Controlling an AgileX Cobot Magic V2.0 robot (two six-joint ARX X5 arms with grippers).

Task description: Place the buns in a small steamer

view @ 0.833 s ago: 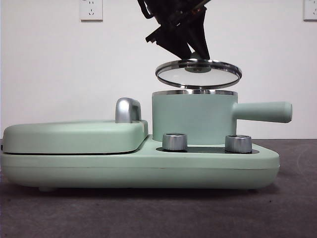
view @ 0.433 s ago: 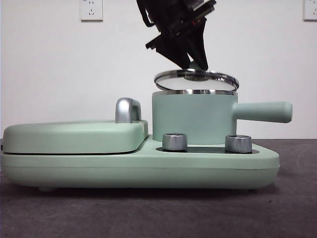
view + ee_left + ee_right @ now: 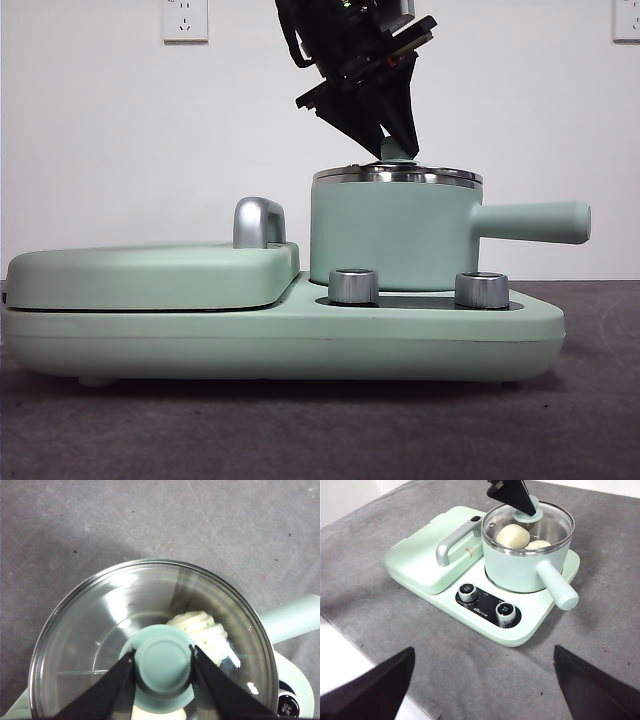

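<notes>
Mint-green cylindrical steamer pot (image 3: pixel 390 235): steel-rimmed glass lid (image 3: pixel 528 521) seated on its rim. Two cream-white buns (image 3: pixel 513 535) inside, visible through the glass. Left gripper (image 3: pixel 163 660): clamped on the lid's green knob (image 3: pixel 163 659), likely for placement. Right gripper (image 3: pixel 480 680): spread, waiting well apart.

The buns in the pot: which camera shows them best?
The right wrist view: both buns show through the glass lid. The left wrist view shows the ridged bun and only part of the smooth one; the front view shows none.
</notes>
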